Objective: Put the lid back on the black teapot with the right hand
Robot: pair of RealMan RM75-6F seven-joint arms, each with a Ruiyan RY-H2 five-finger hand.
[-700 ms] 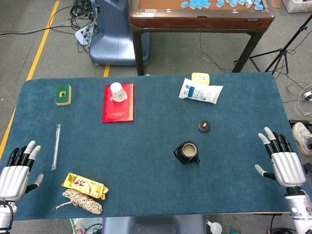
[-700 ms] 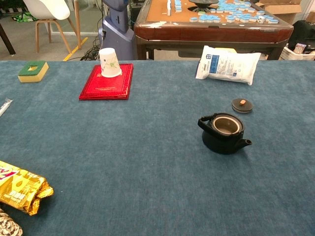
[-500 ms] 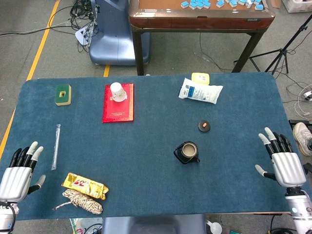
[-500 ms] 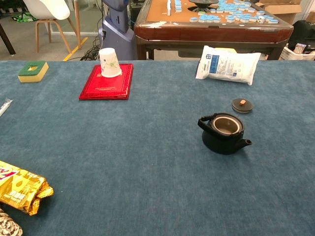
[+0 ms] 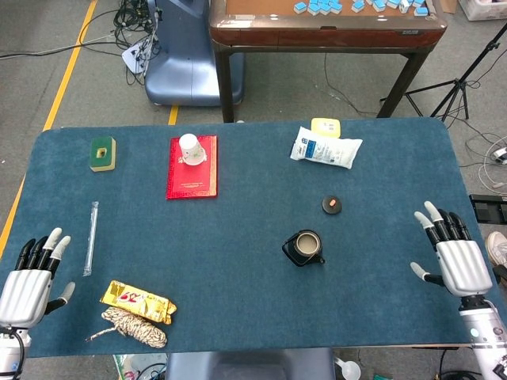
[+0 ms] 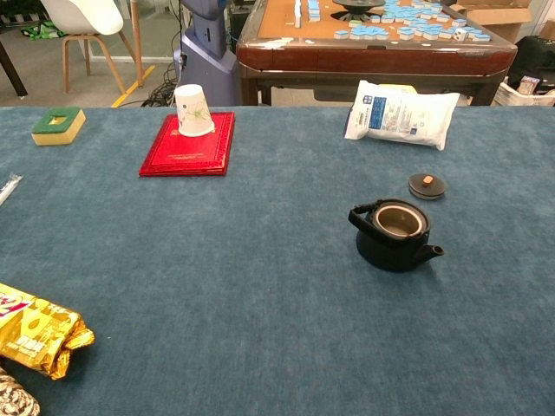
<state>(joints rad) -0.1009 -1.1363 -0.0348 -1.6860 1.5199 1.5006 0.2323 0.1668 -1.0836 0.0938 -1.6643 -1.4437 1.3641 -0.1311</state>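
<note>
The black teapot [image 5: 303, 248] [image 6: 395, 235] stands uncovered near the middle of the blue table, its mouth bare. Its round black lid [image 5: 333, 205] [image 6: 427, 185] with an orange knob lies flat on the cloth a short way behind and to the right of the pot. My right hand [image 5: 452, 257] hovers open over the table's right front edge, fingers spread, well to the right of both pot and lid. At the left front corner my left hand [image 5: 29, 272] is open too. Neither hand shows in the chest view.
A red book [image 5: 192, 167] with a white paper cup [image 5: 191, 148] on it lies at the back left. Behind the lid is a white packet [image 5: 325, 148]. A green sponge [image 5: 102, 153], a clear tube [image 5: 91, 237], a gold snack bag [image 5: 137, 301] and a rope coil [image 5: 136, 327] occupy the left side.
My right hand has drifted slightly left and inward over the table edge. My left hand has stayed where it was. Teapot and lid have not moved.
</note>
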